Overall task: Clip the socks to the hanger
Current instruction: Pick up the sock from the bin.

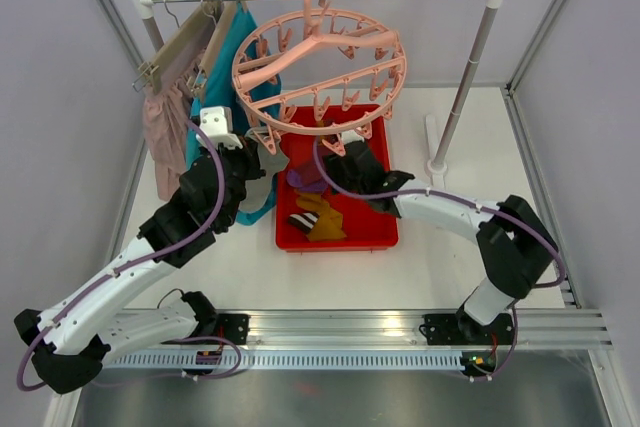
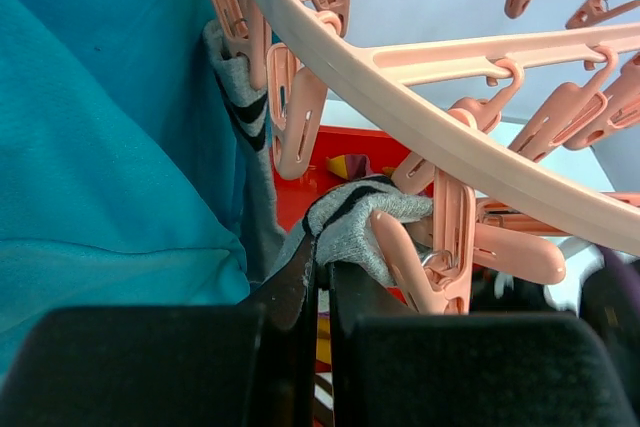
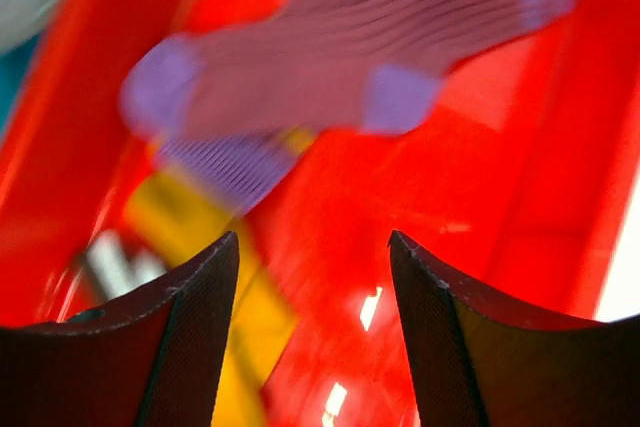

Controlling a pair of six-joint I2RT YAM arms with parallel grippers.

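**Clipping step, in progress.** Left gripper point(image 2: 322, 277), clamped on a grey striped sock point(image 2: 368, 227), holds its edge against a clip point(image 2: 452, 232) of the pink ring hanger point(image 2: 400, 112). Right gripper point(image 3: 313, 247), jaws apart and empty, hovers over a purple sock point(image 3: 340, 57) in the red tray point(image 3: 480, 197). Next: the sock's edge probably needs seating in the clip's mouth before release.

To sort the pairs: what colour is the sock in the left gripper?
Grey with black stripes; the left wrist view shows the sock best.
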